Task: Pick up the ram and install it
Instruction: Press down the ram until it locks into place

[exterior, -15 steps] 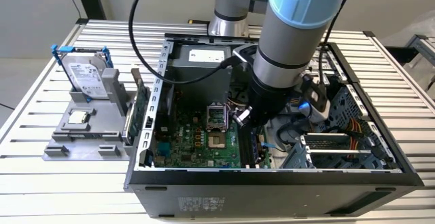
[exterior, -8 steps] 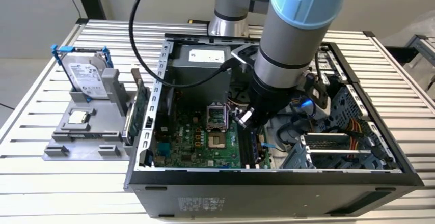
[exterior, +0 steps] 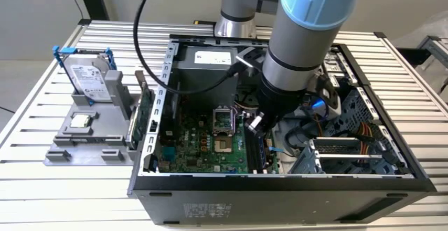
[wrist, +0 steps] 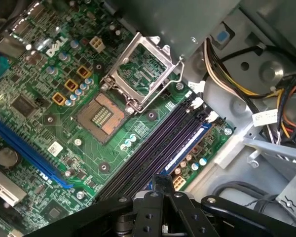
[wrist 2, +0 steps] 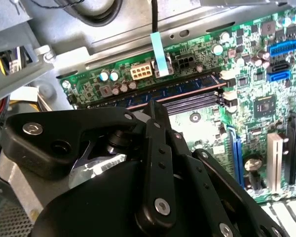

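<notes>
The ram [wrist: 185,148] looks — perhaps — already seated in the outermost motherboard slot, between three and four o'clock from the CPU socket [wrist: 101,116], the gripper [wrist: 160,185] just above it — jaws drawn together, apparently holding nothing.

The arm [exterior: 308,47] is silver-grey with pale blue caps on its joints, and its gripper [exterior: 256,124] is matt black in both wrist views. The motherboard [wrist: 64,98] is green, dotted with silver capacitors and small orange-yellow parts. Its memory slots [wrist: 163,143] are black, and the ram [wrist 2: 172,91] seated in one is dark blue with a row of black chips. A bright blue slot [wrist: 24,148] runs at about eight o'clock from the silver processor socket frame [wrist: 143,69]. The computer case [exterior: 280,194] is dark grey outside, bare metal inside. The hard drive [exterior: 89,81], at nine o'clock from the case, is silver in a blue frame on a grey stand [exterior: 84,142]. The table [exterior: 42,189] is ribbed silver-white.
</notes>
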### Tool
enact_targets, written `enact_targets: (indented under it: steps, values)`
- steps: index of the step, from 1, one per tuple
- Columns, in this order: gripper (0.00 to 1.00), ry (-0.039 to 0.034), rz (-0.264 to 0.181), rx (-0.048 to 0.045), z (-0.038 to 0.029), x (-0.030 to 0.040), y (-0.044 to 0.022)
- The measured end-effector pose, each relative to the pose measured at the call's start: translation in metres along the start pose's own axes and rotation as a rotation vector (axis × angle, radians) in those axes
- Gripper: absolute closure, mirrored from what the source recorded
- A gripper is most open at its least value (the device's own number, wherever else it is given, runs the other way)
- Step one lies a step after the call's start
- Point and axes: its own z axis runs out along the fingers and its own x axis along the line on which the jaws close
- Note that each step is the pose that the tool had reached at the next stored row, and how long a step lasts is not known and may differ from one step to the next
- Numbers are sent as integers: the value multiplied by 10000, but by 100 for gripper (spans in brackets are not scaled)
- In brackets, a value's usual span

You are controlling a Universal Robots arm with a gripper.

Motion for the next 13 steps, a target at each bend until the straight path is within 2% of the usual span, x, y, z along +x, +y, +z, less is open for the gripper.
enact_targets:
  steps: [13]
  values:
    - [100, 57, -1846, -93, 0, -13, -12]
